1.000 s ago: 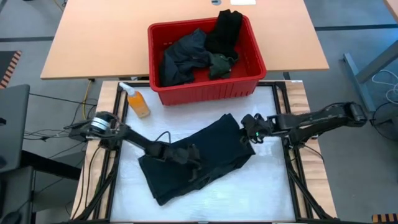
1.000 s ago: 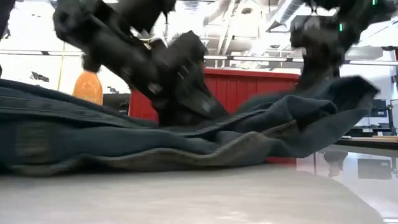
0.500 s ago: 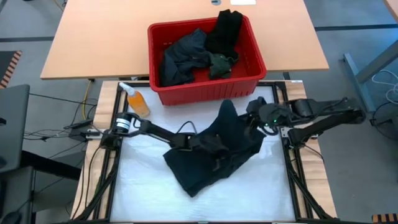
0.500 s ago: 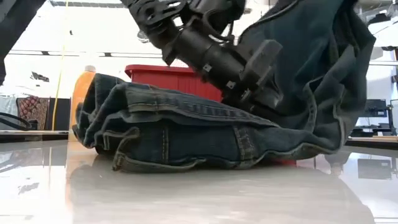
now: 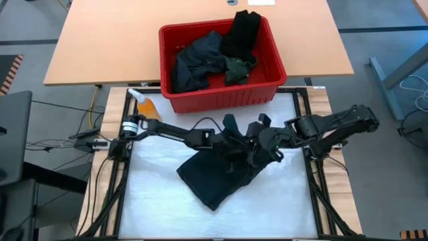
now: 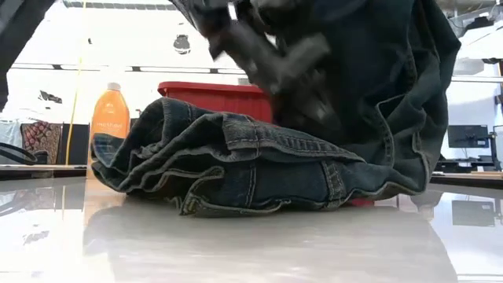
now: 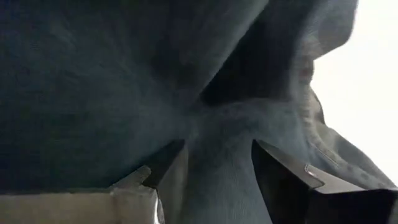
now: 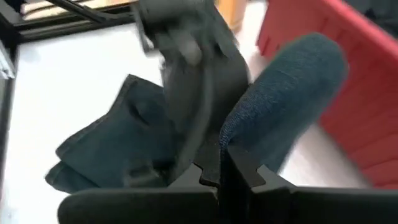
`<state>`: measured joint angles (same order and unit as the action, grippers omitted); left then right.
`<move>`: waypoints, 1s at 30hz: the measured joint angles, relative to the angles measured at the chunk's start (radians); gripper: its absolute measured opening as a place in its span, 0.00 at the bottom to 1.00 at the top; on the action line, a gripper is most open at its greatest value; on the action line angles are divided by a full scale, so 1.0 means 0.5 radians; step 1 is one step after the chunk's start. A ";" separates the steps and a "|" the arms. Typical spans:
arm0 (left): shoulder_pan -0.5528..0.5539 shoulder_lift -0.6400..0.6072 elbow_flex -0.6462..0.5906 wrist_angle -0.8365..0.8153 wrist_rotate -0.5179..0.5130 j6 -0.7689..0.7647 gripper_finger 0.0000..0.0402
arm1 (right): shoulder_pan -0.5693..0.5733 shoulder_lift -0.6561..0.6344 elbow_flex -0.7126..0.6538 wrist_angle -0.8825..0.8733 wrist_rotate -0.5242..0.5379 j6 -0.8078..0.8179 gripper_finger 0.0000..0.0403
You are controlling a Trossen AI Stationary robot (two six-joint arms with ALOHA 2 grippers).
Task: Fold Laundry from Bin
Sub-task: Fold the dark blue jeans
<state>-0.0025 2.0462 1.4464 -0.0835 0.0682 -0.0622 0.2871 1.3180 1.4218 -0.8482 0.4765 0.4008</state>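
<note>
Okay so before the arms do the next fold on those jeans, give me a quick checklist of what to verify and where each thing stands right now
1. Right gripper holds the jeans: ok, shut on a fold of denim.
2. Left gripper holds the jeans: not ok, its fingers are part open and not gripping the denim.
3. Jeans spread flat for folding: not ok, bunched in a heap with part lifted by the right gripper.
4. Jeans clear of the bin: ok, they lie on the white surface in front of it.
5. Orange bottle out of the way: ok, upright near the table's far left corner, apart from the jeans.
6. Other laundry contained: ok, it sits inside the bin.
</note>
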 joint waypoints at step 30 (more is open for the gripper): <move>-0.062 0.052 -0.487 1.220 -0.459 -0.248 0.42 | 0.056 -0.092 0.133 0.290 -0.009 -0.142 0.06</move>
<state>-0.0337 2.0722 1.2027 0.5267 -0.1614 -0.1861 0.3153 1.2720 1.4883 -0.7033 0.4722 0.3300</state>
